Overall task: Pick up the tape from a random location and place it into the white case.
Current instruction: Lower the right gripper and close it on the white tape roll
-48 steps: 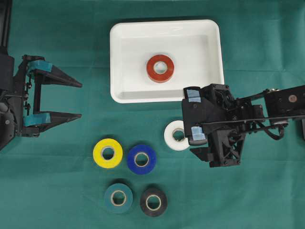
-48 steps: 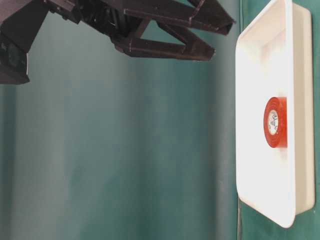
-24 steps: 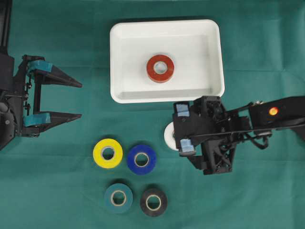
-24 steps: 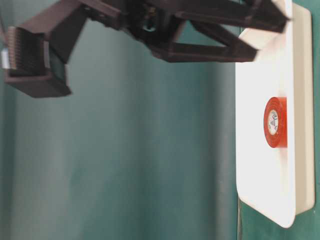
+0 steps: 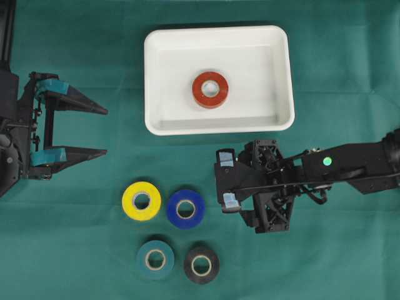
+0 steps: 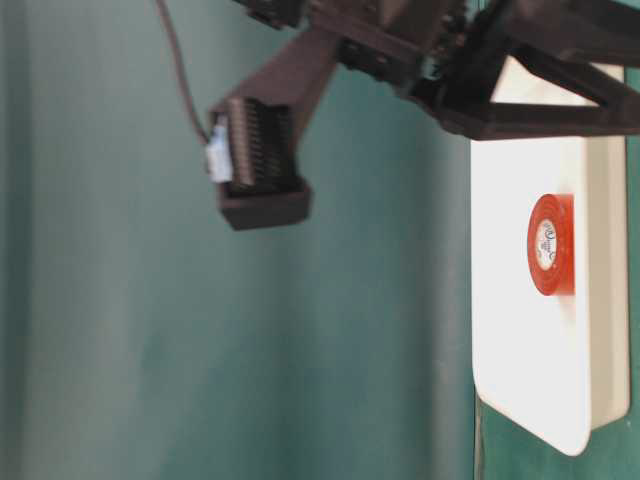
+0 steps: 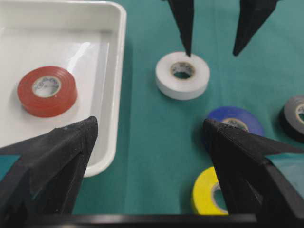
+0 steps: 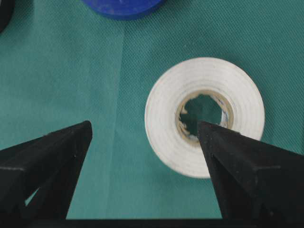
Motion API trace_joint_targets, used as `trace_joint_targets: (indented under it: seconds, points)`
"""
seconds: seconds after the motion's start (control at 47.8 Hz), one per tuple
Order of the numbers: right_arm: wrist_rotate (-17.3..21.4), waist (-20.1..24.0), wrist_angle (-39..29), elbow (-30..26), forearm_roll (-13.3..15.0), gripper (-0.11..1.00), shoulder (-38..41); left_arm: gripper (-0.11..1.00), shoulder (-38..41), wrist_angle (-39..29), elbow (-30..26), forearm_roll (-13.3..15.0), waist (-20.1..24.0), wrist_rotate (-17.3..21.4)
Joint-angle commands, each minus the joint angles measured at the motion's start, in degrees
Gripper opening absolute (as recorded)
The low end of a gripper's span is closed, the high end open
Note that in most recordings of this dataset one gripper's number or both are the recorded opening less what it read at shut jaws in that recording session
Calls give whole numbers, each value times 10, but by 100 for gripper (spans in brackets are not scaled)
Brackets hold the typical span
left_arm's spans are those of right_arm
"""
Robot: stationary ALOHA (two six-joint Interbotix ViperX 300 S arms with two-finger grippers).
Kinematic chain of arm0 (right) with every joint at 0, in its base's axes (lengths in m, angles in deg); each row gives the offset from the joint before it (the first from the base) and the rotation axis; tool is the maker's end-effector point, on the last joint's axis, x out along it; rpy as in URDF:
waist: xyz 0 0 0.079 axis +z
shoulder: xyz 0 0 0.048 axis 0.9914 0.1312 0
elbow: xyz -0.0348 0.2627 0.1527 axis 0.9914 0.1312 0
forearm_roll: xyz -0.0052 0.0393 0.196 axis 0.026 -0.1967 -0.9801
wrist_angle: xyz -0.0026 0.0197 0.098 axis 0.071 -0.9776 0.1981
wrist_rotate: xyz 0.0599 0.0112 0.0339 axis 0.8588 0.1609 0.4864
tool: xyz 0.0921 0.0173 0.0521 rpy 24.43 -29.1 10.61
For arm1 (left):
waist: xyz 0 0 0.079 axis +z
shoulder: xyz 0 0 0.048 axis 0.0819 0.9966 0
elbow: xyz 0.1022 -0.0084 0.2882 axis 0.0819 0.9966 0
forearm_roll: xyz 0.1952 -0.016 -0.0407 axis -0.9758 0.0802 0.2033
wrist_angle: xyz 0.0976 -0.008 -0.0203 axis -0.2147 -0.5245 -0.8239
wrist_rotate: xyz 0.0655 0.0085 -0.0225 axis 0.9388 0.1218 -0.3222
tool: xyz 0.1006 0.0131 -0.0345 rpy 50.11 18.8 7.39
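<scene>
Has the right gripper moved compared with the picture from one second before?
Yes. In the overhead view the right gripper has moved left and slightly down, away from the white case, and now covers the white tape.

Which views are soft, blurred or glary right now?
Table-level view: the right gripper's ribbed black finger pad is motion-blurred and the green cloth soft. Left wrist view: glare streak on the shallow white plastic case; near black fingers defocused. Overhead and right wrist views: evenly lit, sharp.

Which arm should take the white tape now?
The right. Its open right gripper hangs directly over the white tape, one finger above the core. The left gripper, also open, sits far off at the table's left edge.
</scene>
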Motion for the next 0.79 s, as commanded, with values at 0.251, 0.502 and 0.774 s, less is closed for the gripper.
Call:
trace_joint_targets:
  seconds: [0.251, 0.502, 0.774]
  points:
    - [0, 2, 36, -4, -1, 91, 35, 98, 1, 5, -6, 2, -2, -1]
    - [1, -2, 62, 4, -1, 91, 57, 98, 2, 5, -6, 2, -2, -1]
    - [1, -3, 70, 5, 0, 83, 60, 98, 1, 5, -6, 2, -2, -1]
